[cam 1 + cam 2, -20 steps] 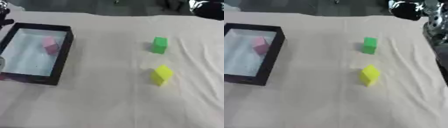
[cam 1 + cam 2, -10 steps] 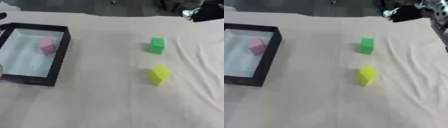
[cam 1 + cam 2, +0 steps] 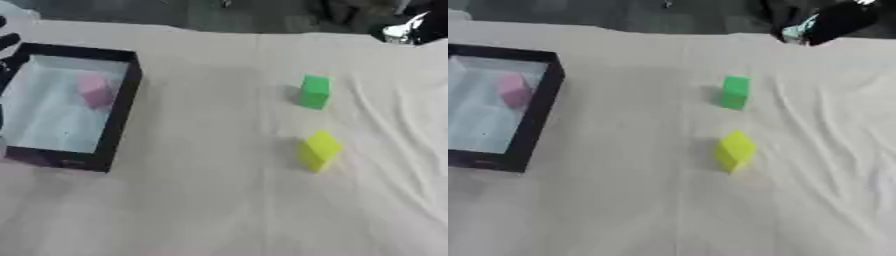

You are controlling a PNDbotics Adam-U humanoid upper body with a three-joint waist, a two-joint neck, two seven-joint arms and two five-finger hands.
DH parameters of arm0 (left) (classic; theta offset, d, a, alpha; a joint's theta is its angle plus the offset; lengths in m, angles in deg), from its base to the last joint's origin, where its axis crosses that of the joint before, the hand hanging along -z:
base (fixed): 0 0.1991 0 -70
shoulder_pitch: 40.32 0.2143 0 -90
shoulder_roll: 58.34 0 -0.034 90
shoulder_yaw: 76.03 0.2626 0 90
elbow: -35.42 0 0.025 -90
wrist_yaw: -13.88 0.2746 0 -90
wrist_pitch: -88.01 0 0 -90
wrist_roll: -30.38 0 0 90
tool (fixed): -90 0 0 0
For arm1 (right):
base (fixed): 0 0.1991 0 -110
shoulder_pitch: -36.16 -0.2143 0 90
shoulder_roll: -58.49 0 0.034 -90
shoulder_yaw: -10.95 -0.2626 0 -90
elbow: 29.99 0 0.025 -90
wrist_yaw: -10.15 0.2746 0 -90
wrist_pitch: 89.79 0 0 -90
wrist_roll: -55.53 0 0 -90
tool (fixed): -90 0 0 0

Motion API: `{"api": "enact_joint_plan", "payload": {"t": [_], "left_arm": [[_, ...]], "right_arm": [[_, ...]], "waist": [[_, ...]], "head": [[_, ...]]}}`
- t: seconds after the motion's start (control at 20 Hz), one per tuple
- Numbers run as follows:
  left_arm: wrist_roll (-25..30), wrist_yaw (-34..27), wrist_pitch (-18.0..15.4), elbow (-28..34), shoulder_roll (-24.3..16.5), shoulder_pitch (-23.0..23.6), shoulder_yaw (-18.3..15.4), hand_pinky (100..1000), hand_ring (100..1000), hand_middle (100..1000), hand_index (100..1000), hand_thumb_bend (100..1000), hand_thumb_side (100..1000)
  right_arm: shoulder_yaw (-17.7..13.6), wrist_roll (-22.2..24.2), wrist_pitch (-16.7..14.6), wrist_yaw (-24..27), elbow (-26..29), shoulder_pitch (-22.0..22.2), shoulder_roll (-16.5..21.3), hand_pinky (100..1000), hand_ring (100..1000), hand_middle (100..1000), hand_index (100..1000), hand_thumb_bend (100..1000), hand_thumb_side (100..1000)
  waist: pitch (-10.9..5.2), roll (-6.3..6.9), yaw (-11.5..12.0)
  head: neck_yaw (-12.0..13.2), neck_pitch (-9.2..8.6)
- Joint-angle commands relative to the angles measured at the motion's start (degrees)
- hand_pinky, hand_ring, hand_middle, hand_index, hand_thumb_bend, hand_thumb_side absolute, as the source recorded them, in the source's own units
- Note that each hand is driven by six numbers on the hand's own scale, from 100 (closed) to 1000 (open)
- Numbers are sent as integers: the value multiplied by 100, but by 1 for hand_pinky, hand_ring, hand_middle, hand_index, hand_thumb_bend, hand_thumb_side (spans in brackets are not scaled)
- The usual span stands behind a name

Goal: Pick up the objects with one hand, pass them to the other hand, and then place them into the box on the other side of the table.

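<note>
A black box (image 3: 122,105) with a pale floor stands at the table's left, and a pink block (image 3: 93,90) lies inside it. On the cloth right of centre stands a green block (image 3: 314,91). A yellow block (image 3: 319,149) sits nearer to me, turned on a corner. My right hand (image 3: 834,22) shows as a dark blurred shape at the far right edge of the table, well beyond the green block and touching nothing. Only a dark sliver of my left hand (image 3: 6,41) shows at the left border, beside the box.
A cream cloth (image 3: 623,200) covers the table, creased along the right side. Beyond the far edge is dark floor with blurred dark shapes. Open cloth lies between the box and the two blocks and across the near half.
My right hand has stayed near the table's far right edge. The blocks and the box have not moved.
</note>
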Motion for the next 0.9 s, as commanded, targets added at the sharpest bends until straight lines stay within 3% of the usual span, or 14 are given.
{"api": "enact_joint_plan", "payload": {"t": [0.05,0.4,0.9], "left_arm": [[139,94,-109,100,-55,-38,-96,735,795,812,868,250,646],[95,267,-270,95,-42,9,-134,735,804,831,896,230,674],[19,274,-293,122,21,5,-119,735,802,828,892,218,682]], "right_arm": [[2,270,-111,24,274,-120,301,876,860,837,868,464,408],[330,736,-186,143,599,-152,352,873,857,849,886,463,423],[895,1012,-319,406,475,-245,244,871,854,851,881,459,434]], "waist": [[-155,-51,-2],[-152,-46,-4],[-143,-44,19]], "head": [[-34,-11],[-56,20],[-118,-21]]}}
